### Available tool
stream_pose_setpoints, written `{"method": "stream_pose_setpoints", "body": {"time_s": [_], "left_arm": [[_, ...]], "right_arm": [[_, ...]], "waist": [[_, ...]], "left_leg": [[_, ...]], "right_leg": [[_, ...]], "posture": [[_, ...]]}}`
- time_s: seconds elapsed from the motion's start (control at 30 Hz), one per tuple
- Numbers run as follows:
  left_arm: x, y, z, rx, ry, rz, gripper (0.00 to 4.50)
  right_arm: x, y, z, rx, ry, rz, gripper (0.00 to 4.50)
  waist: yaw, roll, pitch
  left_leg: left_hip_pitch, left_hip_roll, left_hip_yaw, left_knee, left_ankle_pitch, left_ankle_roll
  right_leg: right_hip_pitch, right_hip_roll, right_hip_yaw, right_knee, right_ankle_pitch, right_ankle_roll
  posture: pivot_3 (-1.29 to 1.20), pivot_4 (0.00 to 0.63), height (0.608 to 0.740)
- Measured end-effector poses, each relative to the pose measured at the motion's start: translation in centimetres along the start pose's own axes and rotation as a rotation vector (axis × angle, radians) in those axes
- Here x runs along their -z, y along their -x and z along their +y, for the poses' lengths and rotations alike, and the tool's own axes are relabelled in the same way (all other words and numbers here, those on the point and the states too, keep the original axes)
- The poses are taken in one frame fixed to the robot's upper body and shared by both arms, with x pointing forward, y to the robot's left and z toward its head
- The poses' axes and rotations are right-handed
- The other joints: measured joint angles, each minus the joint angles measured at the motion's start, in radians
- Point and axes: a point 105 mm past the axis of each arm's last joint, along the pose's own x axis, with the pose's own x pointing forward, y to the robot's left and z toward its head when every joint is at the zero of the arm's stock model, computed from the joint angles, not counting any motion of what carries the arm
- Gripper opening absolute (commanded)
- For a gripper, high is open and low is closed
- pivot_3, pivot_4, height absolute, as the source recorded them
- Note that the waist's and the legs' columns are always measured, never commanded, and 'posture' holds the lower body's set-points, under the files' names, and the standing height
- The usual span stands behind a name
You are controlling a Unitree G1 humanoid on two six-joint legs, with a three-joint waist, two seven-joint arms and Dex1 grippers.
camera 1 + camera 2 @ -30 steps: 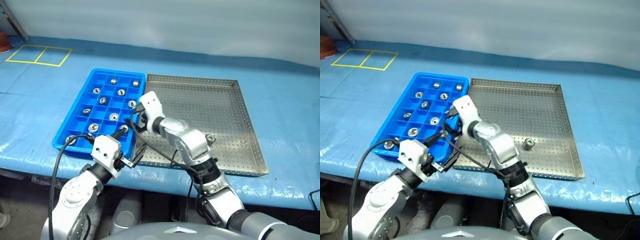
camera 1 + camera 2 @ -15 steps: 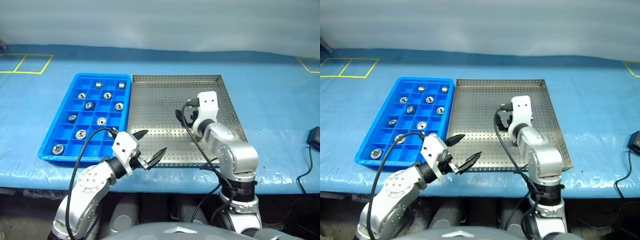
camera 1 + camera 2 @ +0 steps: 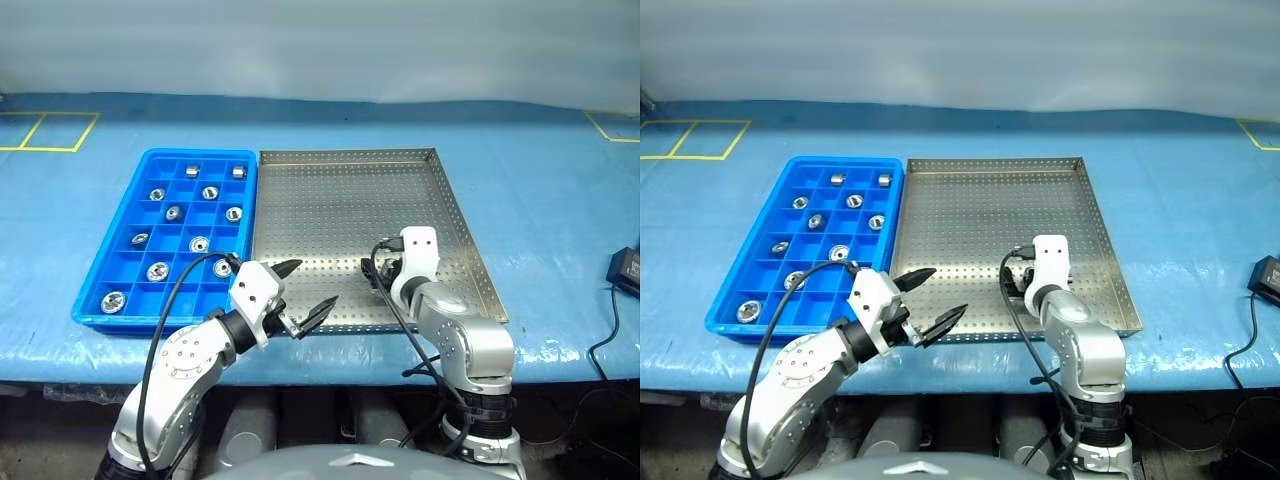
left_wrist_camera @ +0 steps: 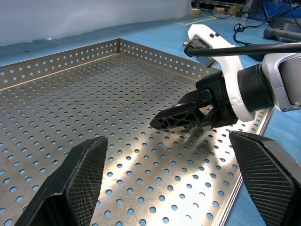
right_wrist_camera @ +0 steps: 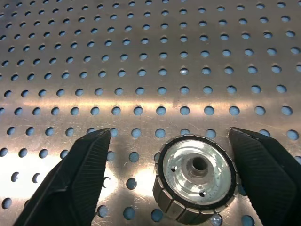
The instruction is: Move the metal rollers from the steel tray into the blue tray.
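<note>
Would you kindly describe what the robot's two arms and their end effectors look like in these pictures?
Both arms are rounded silver-grey metal segments with black joint collars. Each wrist carries a white plastic housing, and a loose black cable loops from it back along the arm. The left end effector has two black, tapering, pointed fingers with a fine cross-hatched texture on the pads. The right end effector is likewise black-fingered behind its white housing.

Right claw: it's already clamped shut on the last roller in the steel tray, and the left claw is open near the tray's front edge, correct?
Not quite. The right claw is not clamped yet: in the right wrist view the roller stands on the steel tray between its fingers with a gap on the left side only. The left claw is open near the tray's front edge, as you said.
</note>
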Motion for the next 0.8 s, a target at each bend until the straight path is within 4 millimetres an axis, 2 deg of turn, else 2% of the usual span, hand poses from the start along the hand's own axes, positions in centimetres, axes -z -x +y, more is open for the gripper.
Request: {"method": "stream_pose_setpoints", "body": {"time_s": [0.07, 0.17, 0.37, 0.4, 0.47, 0.57, 0.63, 0.73, 0.8], "left_arm": [[0.2, 0.1, 0.0, -0.003, 0.005, 0.006, 4.5], [0.3, 0.2, 0.0, -0.01, 0.008, 0.009, 4.5], [0.7, 0.5, 0.3, -0.049, 0.023, 0.017, 4.5], [0.7, 0.6, 0.5, -0.066, 0.025, 0.015, 4.5], [0.3, 0.9, 1.0, -0.107, 0.014, -0.004, 4.5], [-0.4, 1.7, 1.9, -0.198, -0.004, -0.038, 4.5], [-0.7, 2.4, 2.8, -0.277, -0.007, -0.05, 4.5], [-0.9, 3.6, 3.6, -0.373, -0.019, -0.063, 4.5], [-1.0, 4.9, 3.9, -0.45, -0.02, -0.066, 4.5]], "right_arm": [[0.2, 0.2, -0.1, 0.002, 0.004, 0.005, 2.54], [0.5, 0.8, 0.1, -0.005, 0.021, 0.025, 1.7], [0.7, 1.2, 2.0, -0.084, 0.095, 0.056, 1.71], [0.1, 1.1, 2.4, -0.106, 0.102, 0.042, 1.71], [-2.2, 0.8, 3.8, -0.156, 0.133, -0.024, 1.71], [-5.8, 0.6, 6.5, -0.26, 0.183, -0.132, 1.71], [-7.1, 0.3, 8.4, -0.338, 0.219, -0.166, 1.71], [-7.6, 0.0, 11.3, -0.456, 0.271, -0.172, 1.71], [-7.7, -0.1, 14.0, -0.557, 0.325, -0.169, 1.71]], "waist": [[0.002, 0.0, 0.0], [0.004, 0.0, 0.0], [0.008, 0.0, 0.0], [0.008, 0.0, 0.001], [0.01, 0.0, 0.001], [0.019, 0.0, 0.001], [0.033, 0.0, 0.001], [0.055, 0.0, 0.001], [0.069, 0.0, 0.001]], "left_leg": [[0.0, 0.0, 0.0, 0.0, 0.0, 0.0], [0.0, 0.0, 0.0, 0.0, 0.0, 0.0], [0.0, 0.0, 0.0, 0.0, 0.0, 0.0], [0.0, 0.0, 0.0, 0.0, 0.0, 0.0], [0.0, 0.0, 0.0, 0.0, 0.0, 0.0], [0.0, 0.0, -0.001, 0.0, 0.0, 0.0], [0.0, 0.0, -0.001, -0.002, 0.0, 0.0], [0.0, -0.001, -0.002, -0.003, 0.0, 0.0], [0.0, 0.0, -0.002, -0.004, 0.0, 0.0]], "right_leg": [[0.0, 0.0, 0.0, 0.0, 0.0, 0.0], [0.0, 0.0, 0.0, 0.0, 0.0, 0.0], [0.0, 0.0, 0.0, 0.0, -0.002, -0.003], [-0.001, 0.0, 0.0, 0.0, -0.002, -0.003], [0.0, 0.001, 0.0, 0.0, -0.002, -0.003], [0.0, 0.001, -0.001, 0.0, 0.0, 0.0], [0.0, 0.001, -0.001, 0.0, 0.0, 0.0], [-0.001, 0.001, -0.001, 0.0, 0.0, 0.0], [-0.001, 0.001, -0.001, -0.001, -0.001, -0.001]], "posture": [[0.17, 0.15, 0.74], [0.18, 0.15, 0.74], [0.23, 0.15, 0.74], [0.24, 0.15, 0.74], [0.27, 0.15, 0.74], [0.33, 0.15, 0.74], [0.36, 0.15, 0.74], [0.44, 0.15, 0.74], [0.48, 0.15, 0.74]]}}
